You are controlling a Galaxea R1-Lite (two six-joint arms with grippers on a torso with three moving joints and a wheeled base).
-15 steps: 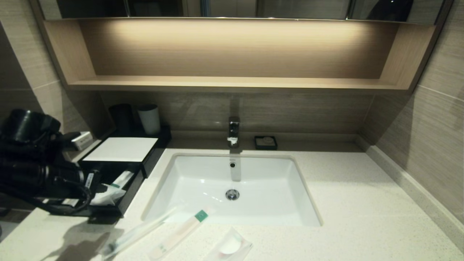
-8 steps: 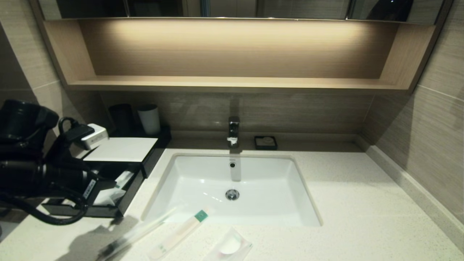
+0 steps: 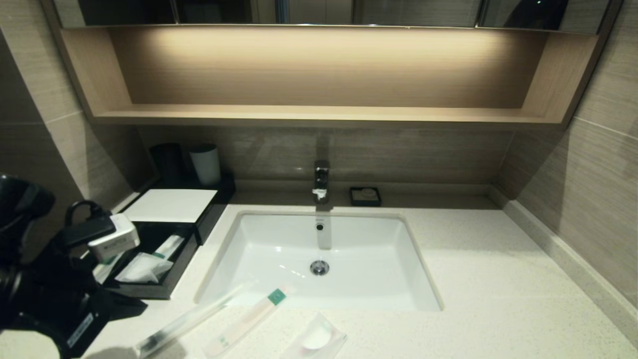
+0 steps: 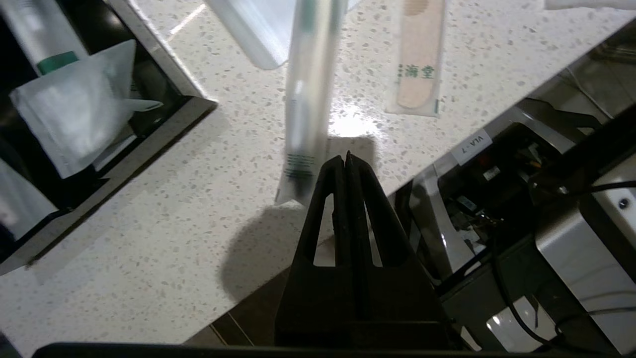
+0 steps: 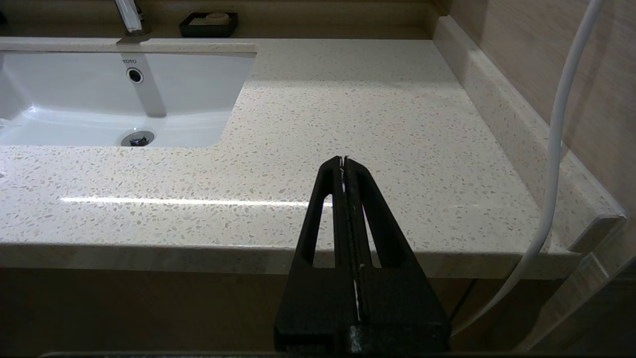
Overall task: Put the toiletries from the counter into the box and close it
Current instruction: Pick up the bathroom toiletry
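Three toiletries lie on the counter [image 3: 498,279] in front of the sink: a long clear sleeve with a dark end [image 3: 184,321], a whitish packet with a green end [image 3: 246,321] and a small square sachet [image 3: 314,341]. The black box with a white top [image 3: 169,205] stands at the left, and its drawer tray [image 3: 172,279] is pulled out with white packets inside. My left gripper [image 4: 346,156] is shut and holds nothing; it hovers by the counter's front edge, just beside the dark end of the sleeve [image 4: 308,99]. My right gripper [image 5: 344,160] is shut and holds nothing, at the counter's front edge right of the sink.
The white sink basin [image 3: 279,239] sits mid-counter with a faucet [image 3: 321,179] behind it. A small black dish [image 3: 365,196] stands by the back wall. A black cup [image 3: 167,162] and a white cup [image 3: 205,163] stand behind the box. Walls bound the counter at left and right.
My left arm has drawn back from over the drawer tray toward the counter's front left corner, uncovering the packets in the tray. The toiletries on the counter stay where they were.
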